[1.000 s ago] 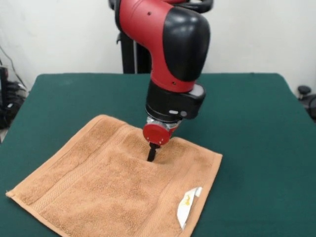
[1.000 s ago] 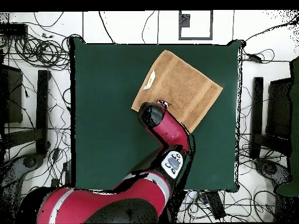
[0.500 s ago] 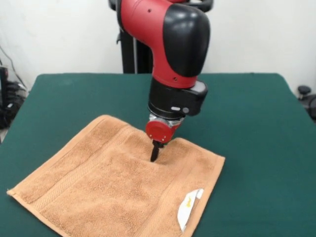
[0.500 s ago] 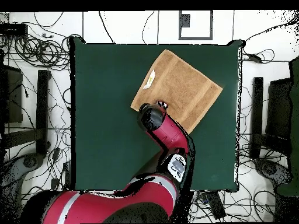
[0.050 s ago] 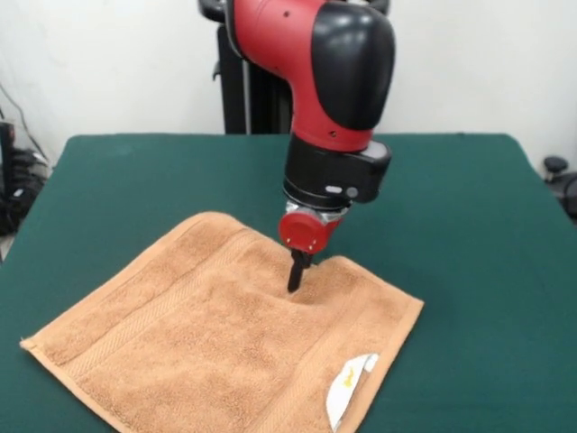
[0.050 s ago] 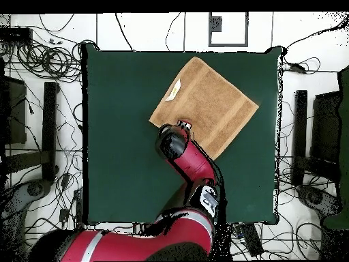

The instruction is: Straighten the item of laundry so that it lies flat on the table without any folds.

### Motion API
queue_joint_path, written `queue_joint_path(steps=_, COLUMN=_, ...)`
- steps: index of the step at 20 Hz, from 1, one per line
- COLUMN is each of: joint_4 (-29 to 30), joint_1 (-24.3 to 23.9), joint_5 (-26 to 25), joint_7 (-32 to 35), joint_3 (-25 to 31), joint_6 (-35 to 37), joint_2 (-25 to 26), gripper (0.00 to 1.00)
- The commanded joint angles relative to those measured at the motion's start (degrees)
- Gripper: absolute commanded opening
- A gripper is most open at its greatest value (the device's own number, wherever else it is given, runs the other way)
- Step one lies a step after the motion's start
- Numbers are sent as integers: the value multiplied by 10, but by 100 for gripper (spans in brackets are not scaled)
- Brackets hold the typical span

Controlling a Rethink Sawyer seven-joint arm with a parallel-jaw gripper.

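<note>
The towel point(image 5: 225, 347) lay spread on the green table point(image 5: 469, 225), toward its front half, almost flat, its white label point(image 5: 347, 390) at the right-hand edge. The gripper point(image 5: 295, 275) stood upright near the far edge, fingers closed to one dark tip pressed into the cloth, which dimpled and puckered around it. It looked soft, light and limp, rough enough to drag by friction. I judged a pinch at that far hem, or a corner, the best hold; pressing mid-cloth risked bunching it.
</note>
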Motion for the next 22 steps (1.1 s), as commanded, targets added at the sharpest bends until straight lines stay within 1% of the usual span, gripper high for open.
queue_joint_path(steps=1, joint_4=76, joint_1=32, joint_5=-3, joint_7=103, joint_3=125, joint_6=-11, joint_2=19, gripper=100)
queue_joint_path(steps=5, joint_4=66, joint_1=64, joint_5=25, joint_7=123, joint_3=106, joint_6=7, joint_2=22, gripper=100)
queue_joint_path(steps=10, joint_4=60, joint_1=66, joint_5=36, joint_7=125, joint_3=111, joint_6=3, joint_2=26, gripper=100)
queue_joint_path(steps=13, joint_4=55, joint_1=78, joint_5=47, joint_7=131, joint_3=103, joint_6=13, joint_2=27, gripper=100)
queue_joint_path(steps=22, joint_4=41, joint_1=88, joint_5=64, joint_7=132, joint_3=101, joint_6=15, joint_2=38, gripper=100)
